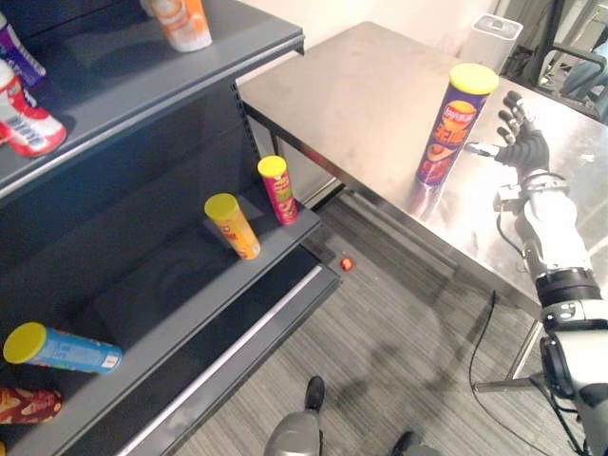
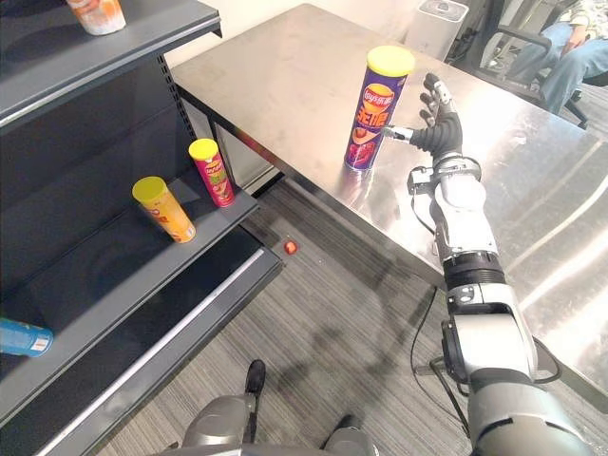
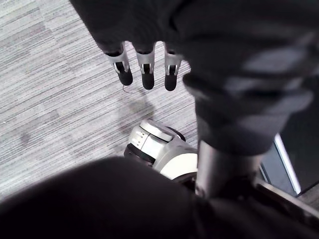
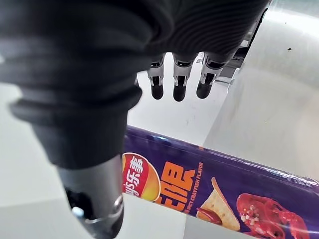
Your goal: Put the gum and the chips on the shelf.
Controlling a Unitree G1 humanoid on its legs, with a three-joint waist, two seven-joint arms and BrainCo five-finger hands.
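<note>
Hovering fingers spread, right robot hand (image 2: 439, 128) just beside chips can (image 2: 378, 106).

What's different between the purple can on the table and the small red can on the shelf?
The purple can stands on the steel table; the red can stands on the dark shelf. The purple can looks taller and thicker than the red can. The right hand is open beside the purple can; no hand is near the red can. Both are upright tubes with yellow lids.
</note>
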